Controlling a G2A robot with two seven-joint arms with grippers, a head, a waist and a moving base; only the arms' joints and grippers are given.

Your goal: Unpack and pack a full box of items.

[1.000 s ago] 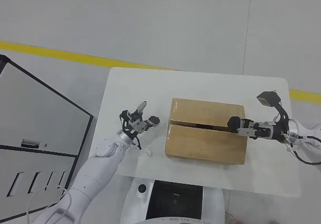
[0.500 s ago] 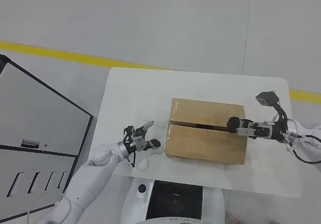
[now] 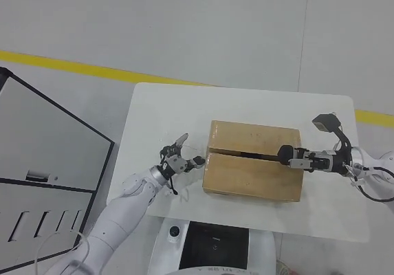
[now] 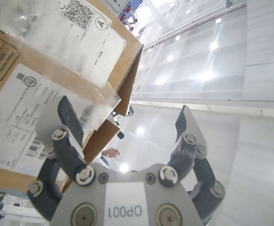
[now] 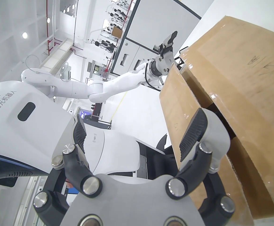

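Observation:
A brown cardboard box (image 3: pixel 254 159) stands in the middle of the white table (image 3: pixel 169 110), its top flaps down with a dark slit between them. My left gripper (image 3: pixel 191 151) is open at the box's left end; in the left wrist view the gripper (image 4: pixel 127 123) has one finger (image 4: pixel 68 118) against the labelled end (image 4: pixel 45 59) beside the flap edge. My right gripper (image 3: pixel 284 152) is open at the right end, level with the slit. In the right wrist view that gripper (image 5: pixel 137 135) has one finger (image 5: pixel 195 132) lying over the flap edge of the box (image 5: pixel 233 71).
A grey cabinet (image 3: pixel 31 151) stands on the floor left of the table. A yellow line (image 3: pixel 59 64) runs across the floor behind. Bare table surface lies on all sides of the box, with the widest strip on the left.
My left gripper swung back towards the table's front, then came right, up to the box's left end. The right gripper has hardly moved.

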